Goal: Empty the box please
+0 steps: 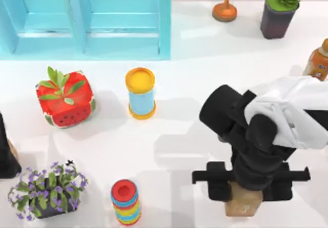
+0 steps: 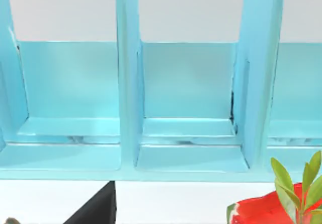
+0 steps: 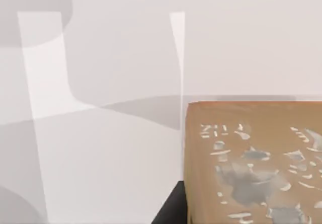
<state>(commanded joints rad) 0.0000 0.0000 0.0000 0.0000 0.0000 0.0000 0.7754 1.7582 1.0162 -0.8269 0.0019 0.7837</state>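
Observation:
The box (image 1: 243,203) is a tan carton with pale markings, standing on the white table near the front edge at the right. My right gripper (image 1: 248,189) comes down over it from above. Its dark fingers (image 1: 219,187) flank the box on both sides and press against it, so it is shut on the box. In the right wrist view the box (image 3: 251,163) sits close up, with one dark finger (image 3: 168,209) against its side. My left arm (image 1: 6,156) stays parked at the table's left edge.
A cyan shelf (image 1: 87,18) spans the back left. A watermelon-pattern planter (image 1: 65,100), a yellow-and-blue can (image 1: 140,93), a stack of coloured rings (image 1: 125,202) and a purple flower pot (image 1: 47,191) stand left of the box. A trophy (image 1: 227,2), a dark plant pot (image 1: 279,13) and an orange bottle (image 1: 319,59) stand at the back right.

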